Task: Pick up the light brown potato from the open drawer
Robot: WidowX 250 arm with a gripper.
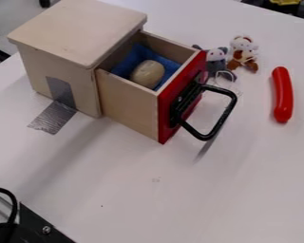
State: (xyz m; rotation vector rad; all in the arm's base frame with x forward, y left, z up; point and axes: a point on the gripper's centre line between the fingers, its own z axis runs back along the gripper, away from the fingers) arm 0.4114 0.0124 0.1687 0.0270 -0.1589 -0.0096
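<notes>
1. In the camera view, the wooden box (pixel 78 28) stands at upper left on the white desk (pixel 180 190), with gray tape (pixel 55 115) running from its side onto the desk.
2. The drawer (pixel 129 99) is pulled partway out of the box; its long axis slants toward the lower right, and its red front (pixel 166 127) faces that way, with the black handle (pixel 223 118) jutting out.
3. Inside it, a tan oval object (pixel 147 74) lies on blue cloth (pixel 134 57), its long axis tipped from upper right to lower left.
4. Small marks on the desk are too faint to read.
5. Two plush toys (pixel 243 53) sit beyond the drawer front; right of them, a red sausage-shaped thing (pixel 282 95) lies nearly up and down the view.
6. I cannot tell whether the pincer is open or closed.
</notes>
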